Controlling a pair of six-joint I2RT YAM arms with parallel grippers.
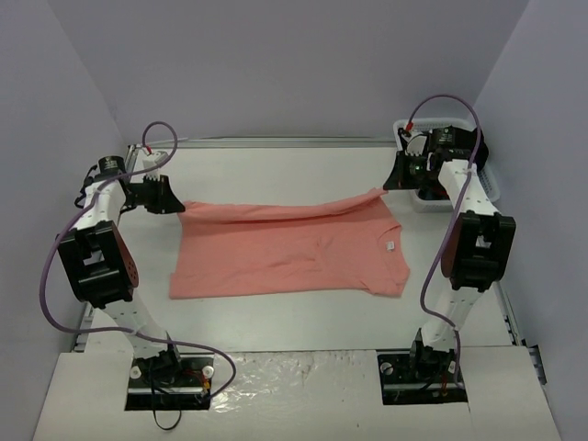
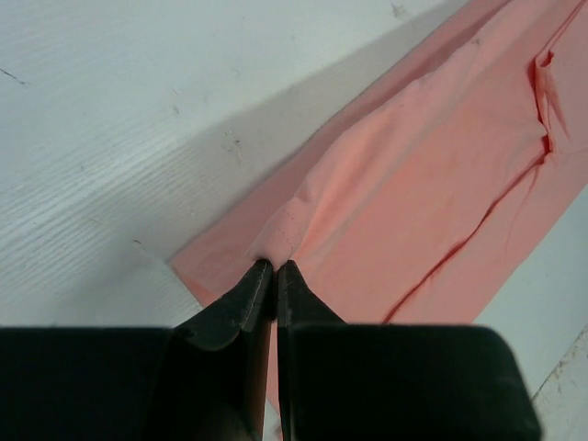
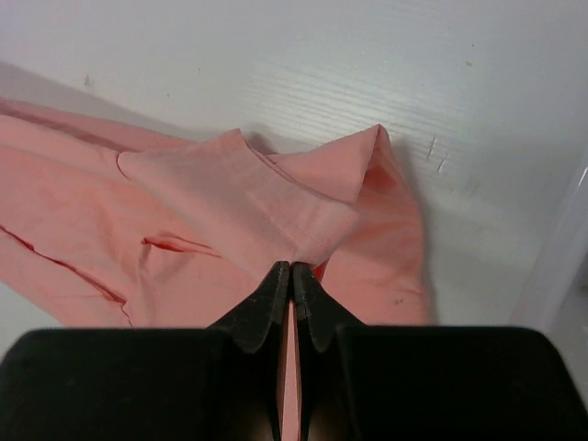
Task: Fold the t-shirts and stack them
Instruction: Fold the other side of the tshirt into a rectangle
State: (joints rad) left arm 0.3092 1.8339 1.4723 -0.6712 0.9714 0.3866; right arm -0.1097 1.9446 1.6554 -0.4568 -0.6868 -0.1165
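Salmon-pink t-shirt (image 1: 285, 253) lies across the white table (image 1: 276, 165), its far edge stretched taut: left gripper (image 2: 274, 268) clamped on one corner, right gripper (image 3: 290, 269) pinching the other.

White table (image 1: 276, 175), seen from above, surface faintly scuffed. One salmon-pink t-shirt (image 1: 285, 253) lies spread left to right across the middle, collar end twd the right. Its near edge lies flat on the top; far edge is pulled taut & lifted at both corners. White basket (image 1: 423, 200) sits in far-right corner, near the t-shirt.
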